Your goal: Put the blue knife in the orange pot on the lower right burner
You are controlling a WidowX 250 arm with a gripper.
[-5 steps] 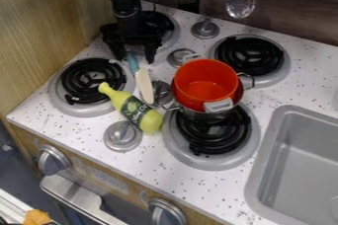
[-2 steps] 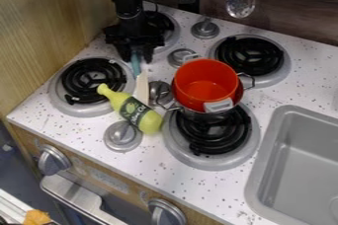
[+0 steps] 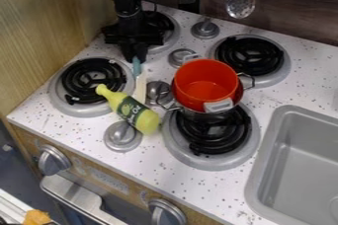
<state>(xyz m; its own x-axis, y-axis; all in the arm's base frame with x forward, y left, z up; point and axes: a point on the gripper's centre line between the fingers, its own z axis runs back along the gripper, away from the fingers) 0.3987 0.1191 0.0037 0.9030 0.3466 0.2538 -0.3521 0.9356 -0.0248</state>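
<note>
Now the end effector (image 3: pixel 136 59) is closed on the knife's (image 3: pixel 137 68) blue handle, its fingers having come together from the wide spread of a second ago. The knife, between the left burners and the orange pot (image 3: pixel 205 80), has rolled, so its pale blade looks narrower than before. Just beside it, the yellow-green bottle (image 3: pixel 133 111) has shifted slightly toward the left front of the surface (image 3: pixel 173 185). The pot has stayed put by the lower right burner (image 3: pixel 214 137).
</note>
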